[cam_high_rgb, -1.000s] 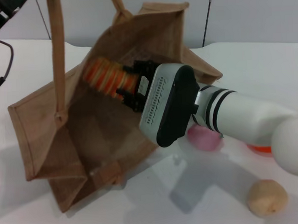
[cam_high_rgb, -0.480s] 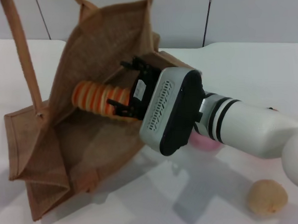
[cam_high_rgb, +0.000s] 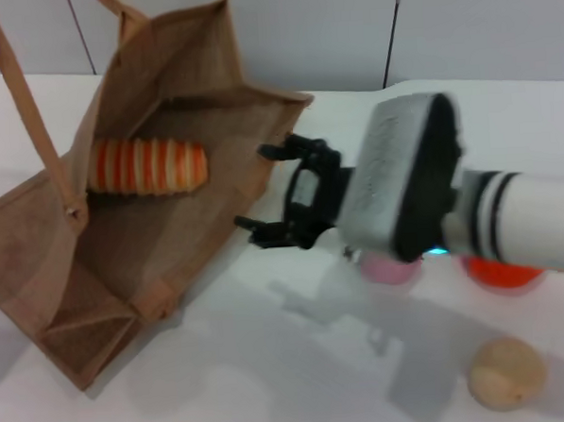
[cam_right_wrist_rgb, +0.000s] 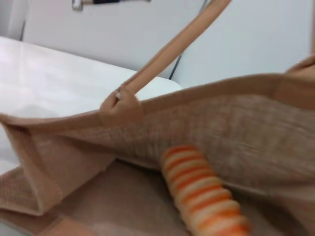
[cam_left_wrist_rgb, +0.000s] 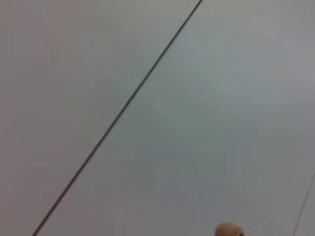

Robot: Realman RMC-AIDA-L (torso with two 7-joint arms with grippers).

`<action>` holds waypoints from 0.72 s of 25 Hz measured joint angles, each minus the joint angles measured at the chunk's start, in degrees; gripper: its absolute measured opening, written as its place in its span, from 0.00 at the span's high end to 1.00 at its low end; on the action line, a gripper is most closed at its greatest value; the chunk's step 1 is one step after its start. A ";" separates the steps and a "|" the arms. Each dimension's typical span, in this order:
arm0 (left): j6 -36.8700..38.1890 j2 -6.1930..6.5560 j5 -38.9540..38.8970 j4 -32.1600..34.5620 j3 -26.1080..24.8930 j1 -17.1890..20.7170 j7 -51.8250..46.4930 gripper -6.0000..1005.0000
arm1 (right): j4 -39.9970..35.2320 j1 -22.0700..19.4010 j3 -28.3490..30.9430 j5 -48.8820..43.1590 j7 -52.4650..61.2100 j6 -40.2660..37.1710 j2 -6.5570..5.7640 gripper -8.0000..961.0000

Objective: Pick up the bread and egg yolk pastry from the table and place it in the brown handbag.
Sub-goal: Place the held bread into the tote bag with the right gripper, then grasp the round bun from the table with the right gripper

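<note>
The bread [cam_high_rgb: 147, 165] lies inside the brown handbag [cam_high_rgb: 184, 244], well apart from the right gripper [cam_high_rgb: 272, 194], whose fingers [cam_high_rgb: 281, 151] are spread and empty just outside the bag's open mouth. The egg yolk pastry [cam_high_rgb: 504, 373] sits on the worktop [cam_high_rgb: 272, 382] near the front, in front of a pink ball [cam_high_rgb: 391, 268] and an orange fruit [cam_high_rgb: 501, 271].

Bread [cam_high_rgb: 147, 166] inside brown handbag [cam_high_rgb: 198, 234], far left; right gripper [cam_high_rgb: 283, 194] just right of its opening. Egg yolk pastry [cam_high_rgb: 504, 373] on table [cam_high_rgb: 272, 382], near right.
</note>
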 joint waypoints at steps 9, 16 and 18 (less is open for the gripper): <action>2.56 -0.39 0.55 -0.12 0.17 0.30 1.49 0.81 | -2.00 -5.52 24.39 0.34 -0.21 -31.46 -0.46 0.07; 2.96 -0.42 0.60 -0.20 0.45 0.28 1.72 0.81 | 3.51 -5.59 43.79 -4.30 2.48 -51.69 -0.34 0.07; 2.98 -0.41 0.61 -0.43 0.24 0.37 1.72 0.81 | 4.06 -5.41 47.34 -8.67 3.91 -54.98 0.18 0.07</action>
